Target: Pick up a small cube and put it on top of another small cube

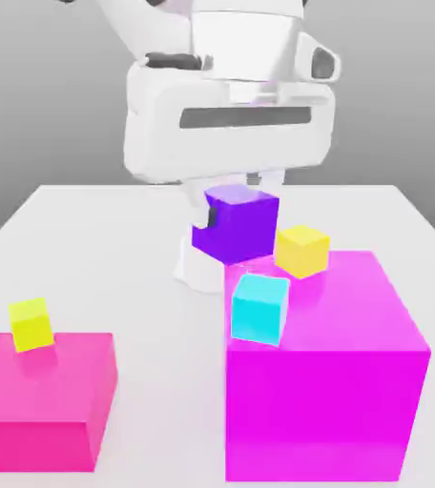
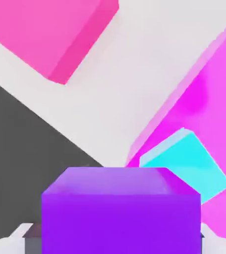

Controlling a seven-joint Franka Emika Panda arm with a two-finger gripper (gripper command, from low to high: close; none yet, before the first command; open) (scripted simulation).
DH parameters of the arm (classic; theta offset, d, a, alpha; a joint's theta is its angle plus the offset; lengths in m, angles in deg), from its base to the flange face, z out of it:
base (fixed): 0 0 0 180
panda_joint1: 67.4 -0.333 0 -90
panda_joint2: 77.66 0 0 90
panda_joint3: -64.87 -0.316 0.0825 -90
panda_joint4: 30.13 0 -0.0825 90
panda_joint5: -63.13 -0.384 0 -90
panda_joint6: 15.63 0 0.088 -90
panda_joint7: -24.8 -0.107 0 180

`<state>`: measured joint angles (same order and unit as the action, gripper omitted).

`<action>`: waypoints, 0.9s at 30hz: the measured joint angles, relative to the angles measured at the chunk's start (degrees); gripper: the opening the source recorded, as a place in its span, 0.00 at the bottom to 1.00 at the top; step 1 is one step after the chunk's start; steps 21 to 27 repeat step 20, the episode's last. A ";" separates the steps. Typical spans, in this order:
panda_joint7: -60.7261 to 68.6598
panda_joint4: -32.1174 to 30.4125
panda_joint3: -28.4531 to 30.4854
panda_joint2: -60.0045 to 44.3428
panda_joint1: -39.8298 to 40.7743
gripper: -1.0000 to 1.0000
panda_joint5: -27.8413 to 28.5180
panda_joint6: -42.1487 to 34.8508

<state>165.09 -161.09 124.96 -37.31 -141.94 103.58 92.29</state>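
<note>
The white robot gripper is closed on the plain purple cube, with one finger on each side. The cube looks up in the air, near the big shiny magenta block. So the picking up looks done. The putting on top is not done: the purple cube is not on any other small cube.

On the magenta block sit a small cyan cube and a small orange-yellow cube. A small bright yellow cube sits on the flat pink block. I can't tell which cube is the one to stack on.

The exterior view shows both yellow cubes. The hand view shows the purple cube close up, and maybe the cyan cube is a bit behind it.
</note>
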 joint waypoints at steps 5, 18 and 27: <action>3.21 0.11 -0.25 1.69 -1.33 0.00 -2.03 -3.37; 5.63 -6.19 7.77 0.80 -5.92 1.00 1.06 4.60; 6.04 -4.37 5.55 1.38 -5.32 1.00 -0.19 1.70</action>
